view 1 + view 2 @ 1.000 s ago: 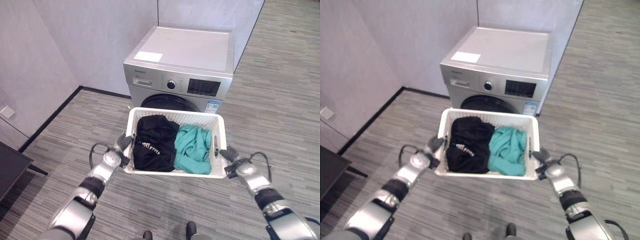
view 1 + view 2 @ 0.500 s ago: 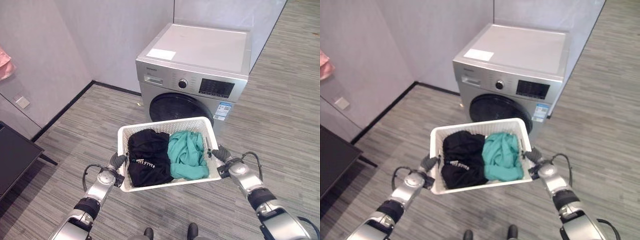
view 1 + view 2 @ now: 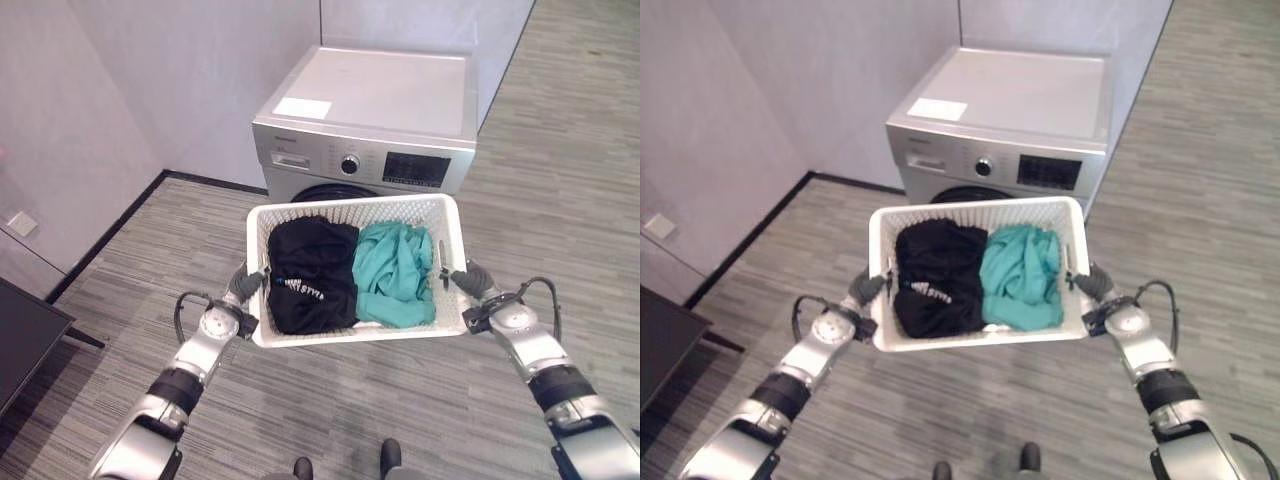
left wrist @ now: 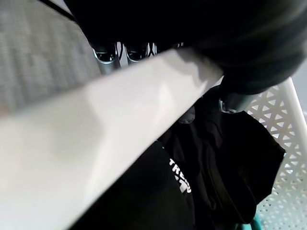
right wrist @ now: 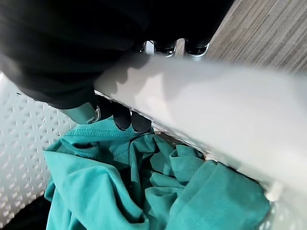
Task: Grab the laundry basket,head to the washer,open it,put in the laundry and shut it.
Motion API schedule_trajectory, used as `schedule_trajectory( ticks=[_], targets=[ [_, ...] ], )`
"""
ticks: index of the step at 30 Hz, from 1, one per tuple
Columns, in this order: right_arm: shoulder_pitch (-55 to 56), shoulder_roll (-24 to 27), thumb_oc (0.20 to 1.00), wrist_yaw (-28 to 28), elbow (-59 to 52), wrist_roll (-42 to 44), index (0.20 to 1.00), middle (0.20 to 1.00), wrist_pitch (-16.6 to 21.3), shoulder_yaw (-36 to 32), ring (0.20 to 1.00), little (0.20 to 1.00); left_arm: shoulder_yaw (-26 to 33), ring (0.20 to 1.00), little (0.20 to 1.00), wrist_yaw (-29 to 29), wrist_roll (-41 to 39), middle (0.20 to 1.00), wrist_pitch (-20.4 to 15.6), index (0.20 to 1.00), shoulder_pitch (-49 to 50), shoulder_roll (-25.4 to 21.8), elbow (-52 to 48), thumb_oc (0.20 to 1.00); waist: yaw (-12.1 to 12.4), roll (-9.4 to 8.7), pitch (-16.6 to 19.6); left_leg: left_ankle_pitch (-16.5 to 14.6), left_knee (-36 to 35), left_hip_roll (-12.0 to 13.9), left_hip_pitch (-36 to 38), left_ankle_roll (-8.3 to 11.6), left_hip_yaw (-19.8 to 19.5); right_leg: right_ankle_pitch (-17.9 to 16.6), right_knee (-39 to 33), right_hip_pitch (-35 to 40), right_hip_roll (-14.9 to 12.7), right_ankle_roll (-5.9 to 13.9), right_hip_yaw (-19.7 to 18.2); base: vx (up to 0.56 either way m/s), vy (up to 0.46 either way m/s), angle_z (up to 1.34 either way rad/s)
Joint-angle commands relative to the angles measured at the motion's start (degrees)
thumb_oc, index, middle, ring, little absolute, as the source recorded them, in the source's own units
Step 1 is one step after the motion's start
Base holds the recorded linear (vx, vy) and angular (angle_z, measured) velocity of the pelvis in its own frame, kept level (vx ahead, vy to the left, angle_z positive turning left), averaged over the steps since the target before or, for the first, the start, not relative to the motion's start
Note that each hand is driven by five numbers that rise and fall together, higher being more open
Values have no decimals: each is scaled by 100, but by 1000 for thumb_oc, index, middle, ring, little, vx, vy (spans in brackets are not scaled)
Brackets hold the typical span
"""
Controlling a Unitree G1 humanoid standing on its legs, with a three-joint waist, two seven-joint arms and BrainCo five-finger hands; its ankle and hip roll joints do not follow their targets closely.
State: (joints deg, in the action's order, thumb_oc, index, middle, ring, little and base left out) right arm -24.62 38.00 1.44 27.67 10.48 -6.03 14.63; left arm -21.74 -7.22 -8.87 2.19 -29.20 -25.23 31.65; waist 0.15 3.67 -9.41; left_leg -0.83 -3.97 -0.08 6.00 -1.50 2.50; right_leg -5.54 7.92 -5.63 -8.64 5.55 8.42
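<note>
Carrying: white laundry basket (image 3: 452,232) is held off the floor, in front of the washer (image 3: 372,130).
Left hand (image 3: 236,300): curled round the basket's left rim.
Right hand (image 3: 478,293): clamped on the right rim.
Load: black garment (image 3: 310,272) and teal garment (image 3: 394,272), soft and probably light.
Handling: stiff, slick plastic; the rims look like the best hold.

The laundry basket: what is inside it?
Inside the white laundry basket lie a black garment on the robot's left side and a teal garment on its right. They cover whatever may lie beneath them.
</note>
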Motion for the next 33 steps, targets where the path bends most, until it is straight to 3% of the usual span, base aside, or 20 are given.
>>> schedule_trajectory(
  ticks=[1,3,4,6,9,11,13,19,21,23,24,25,26,28,30,31,32,33],
  targets=[
    [-277,717,200,-223,-86,189,200,200,348,-715,200,200,376,200,200,-273,-21,200,-438,200,-795,-844,-210,200,71,-267,189,-764,868,-53,-71,-141,350,198,1617,-86,-826,488,215,61,73,-25],
    [-245,778,200,-184,-153,177,200,200,339,-718,200,200,416,200,200,-262,-34,200,-436,200,-797,-878,-321,200,67,-271,185,-773,803,-70,20,-151,359,145,1599,-117,-831,478,348,86,9,-27],
    [-300,939,200,-137,-129,348,200,200,331,-756,200,200,480,200,200,-285,-69,200,-478,200,-958,-998,-376,200,-6,-271,194,-781,619,-90,200,-134,301,110,1298,-479,-623,472,379,111,7,-10],
    [-320,944,200,-136,-116,356,200,200,336,-744,200,200,484,200,200,-285,-72,200,-480,200,-966,-997,-370,200,-3,-253,189,-779,593,-73,218,-127,306,110,1286,-469,-602,468,383,80,-5,-18],
    [-898,1126,200,-191,264,561,200,200,348,-410,200,200,234,200,200,-441,-14,200,-521,200,-1656,-1201,-60,200,-124,-358,160,-904,507,-118,414,-5,209,-158,208,-707,-557,555,368,182,-106,-1],
    [-1496,1234,200,-204,584,715,200,200,320,-22,200,200,-115,200,200,-508,-14,200,-548,200,-2255,-1324,364,200,-228,-407,161,-1088,570,-92,589,98,116,-406,-354,-785,-557,669,129,298,-133,28],
    [-1909,1330,200,-210,830,777,200,200,317,241,200,200,-305,200,200,-529,-52,200,-558,200,-2576,-1379,583,200,-247,-425,180,-1191,643,-77,687,134,100,-543,-425,-765,-572,707,146,270,-99,38],
    [-2915,1579,200,-136,1524,955,200,200,282,956,200,200,-795,200,200,-477,-145,200,-558,200,-3222,-1248,1268,200,-327,-428,380,-1468,965,10,894,263,53,-454,-350,-516,-519,635,334,231,-101,19],
    [-3626,1654,200,-178,1986,1150,200,200,313,1438,200,200,-955,200,200,-511,-358,200,-600,200,-3457,-1140,1723,200,-383,-333,472,-906,2068,304,638,614,111,-163,-254,-257,-232,367,510,317,-229,11],
    [-4111,1671,200,-199,2097,1231,200,200,351,1727,200,200,-1071,200,200,-574,-488,200,-587,200,-3800,-1172,1929,200,-347,-400,405,60,3534,560,-53,901,29,42,-350,82,-35,65,571,146,-217,5],
    [-4114,1669,200,-198,2099,1231,200,200,352,1729,200,200,-1071,200,200,-574,-488,200,-587,200,-3801,-1173,1929,200,-356,-403,412,64,3536,555,-66,900,21,40,-351,75,-41,65,578,29,-192,-5],
    [-4299,1631,200,-239,2045,1276,200,200,377,1853,200,200,-1137,200,200,-613,-534,200,-559,200,-3970,-1223,1933,200,-270,-454,292,402,4206,662,-389,946,-1,134,-396,217,71,-93,567,107,-249,-21],
    [-4513,1471,200,-293,2022,1314,200,200,388,2062,200,200,-1097,200,200,-661,-699,200,-573,200,-4174,-1372,1910,200,-111,-694,147,490,4595,761,-1095,780,-78,304,-540,467,144,-216,499,112,-246,-45],
    [-4486,1410,200,-303,1960,1330,200,200,379,2060,200,200,-1086,200,200,-656,-767,200,-576,200,-4197,-1391,1849,200,-30,-709,118,413,4375,893,-1229,741,-69,360,-546,548,167,-198,464,153,-73,-36],
    [-4353,1291,200,-280,1723,1290,200,200,414,2057,200,200,-1045,200,200,-660,-801,200,-606,200,-4136,-1517,1718,200,186,-736,62,268,3595,1091,-1346,735,-180,487,-537,724,201,-119,388,232,70,6],
    [-4240,1271,200,-262,1508,1237,200,200,443,2011,200,200,-987,200,200,-659,-807,200,-617,200,-4067,-1640,1549,200,301,-699,73,305,2745,1165,-1243,761,-327,552,-511,780,242,-66,294,176,86,-16],
    [-4224,1272,200,-264,1494,1233,200,200,437,2000,200,200,-986,200,200,-660,-804,200,-610,200,-4057,-1643,1537,200,317,-730,72,368,2647,1141,-1188,759,-294,539,-518,781,215,-68,276,178,124,-54],
    [-4156,1244,200,-270,1352,1243,200,200,468,1944,200,200,-951,200,200,-676,-801,200,-620,200,-4034,-1720,1450,200,368,-678,118,382,2062,1218,-1153,808,-488,594,-517,811,257,-12,195,161,123,-72]
  ],
)
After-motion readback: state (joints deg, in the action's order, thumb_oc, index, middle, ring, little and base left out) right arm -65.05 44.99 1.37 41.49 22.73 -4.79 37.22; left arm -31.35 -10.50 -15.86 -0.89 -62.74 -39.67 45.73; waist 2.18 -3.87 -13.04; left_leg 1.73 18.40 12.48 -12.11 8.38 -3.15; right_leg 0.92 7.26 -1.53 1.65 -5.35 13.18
